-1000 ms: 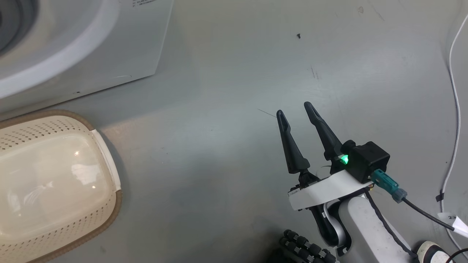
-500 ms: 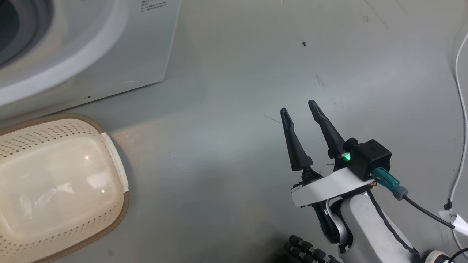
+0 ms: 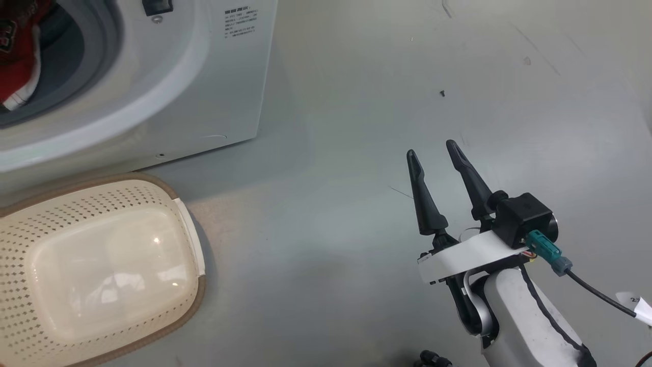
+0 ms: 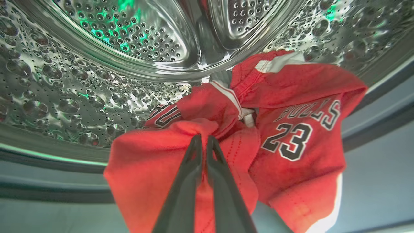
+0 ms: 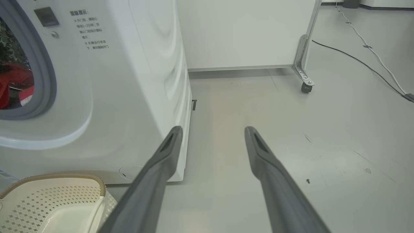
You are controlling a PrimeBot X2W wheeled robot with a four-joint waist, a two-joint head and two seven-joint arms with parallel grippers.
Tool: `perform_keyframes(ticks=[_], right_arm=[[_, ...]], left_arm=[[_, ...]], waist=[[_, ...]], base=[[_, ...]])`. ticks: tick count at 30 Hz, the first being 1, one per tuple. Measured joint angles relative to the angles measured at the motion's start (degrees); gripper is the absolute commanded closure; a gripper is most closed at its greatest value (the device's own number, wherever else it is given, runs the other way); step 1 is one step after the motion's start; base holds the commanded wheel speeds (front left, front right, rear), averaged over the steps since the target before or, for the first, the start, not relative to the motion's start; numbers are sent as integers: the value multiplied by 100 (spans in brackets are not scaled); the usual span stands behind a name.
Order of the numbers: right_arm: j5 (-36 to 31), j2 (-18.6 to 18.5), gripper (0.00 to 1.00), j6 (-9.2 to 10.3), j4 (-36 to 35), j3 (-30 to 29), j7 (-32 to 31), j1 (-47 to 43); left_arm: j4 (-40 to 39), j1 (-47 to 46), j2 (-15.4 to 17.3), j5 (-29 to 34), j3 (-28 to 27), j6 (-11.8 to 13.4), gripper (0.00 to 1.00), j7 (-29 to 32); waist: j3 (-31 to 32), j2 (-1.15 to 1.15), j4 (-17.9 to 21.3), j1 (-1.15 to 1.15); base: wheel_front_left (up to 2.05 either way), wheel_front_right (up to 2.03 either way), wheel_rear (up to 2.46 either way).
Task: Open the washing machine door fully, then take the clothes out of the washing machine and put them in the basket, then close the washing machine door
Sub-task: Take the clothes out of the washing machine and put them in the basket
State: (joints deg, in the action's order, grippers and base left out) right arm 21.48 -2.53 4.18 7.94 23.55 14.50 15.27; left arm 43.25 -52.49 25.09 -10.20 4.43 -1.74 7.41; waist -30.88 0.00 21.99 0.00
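Head view: my right hand [image 3: 431, 149] hangs over the grey floor [image 3: 331, 153], its two fingers apart. The washer [image 3: 204, 76] stands well off to its left, and red clothes [image 3: 18, 51] show inside the port at the top left corner. The basket [image 3: 196, 285] sits on the floor just in front of the washer, well apart from this hand.

Left wrist view: my left hand [image 4: 203, 138] is inside the steel drum [image 4: 64, 81], fingers pressed together on a fold of the clothes. The pinched fold bunches right at my fingertips. The rest drapes to both sides and below, with a jersey marked 23 to the right of my fingers.

Right wrist view: my right fingers stand spread with floor between them. The washer is to the left, the clothes show through its port at the far left, and the basket lies at the lower left, beside my left finger.
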Motion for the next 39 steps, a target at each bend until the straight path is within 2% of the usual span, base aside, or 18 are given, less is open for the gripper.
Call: perform_keyframes(ticks=[12,23,30,39], right_arm=[[-192,-5,0,-58,200,-318,1,-178],[-315,-108,0,-159,305,-557,1,-504],[-360,-149,0,-182,330,-678,1,-703],[-401,-171,0,-271,353,-770,1,-880]], left_arm=[[89,611,-598,-502,-211,-114,100,-1140],[78,1229,-905,-628,-216,-261,100,-1992],[-69,1561,-1157,-644,-105,-318,100,-2068],[-320,2030,-1283,-645,-69,-339,100,-2164]], waist=[[620,0,-342,0],[1247,0,-651,0],[1576,0,-854,0],[1908,0,-1103,0]], base=[[0,0,0],[0,0,0],[0,0,0],[0,0,0]])
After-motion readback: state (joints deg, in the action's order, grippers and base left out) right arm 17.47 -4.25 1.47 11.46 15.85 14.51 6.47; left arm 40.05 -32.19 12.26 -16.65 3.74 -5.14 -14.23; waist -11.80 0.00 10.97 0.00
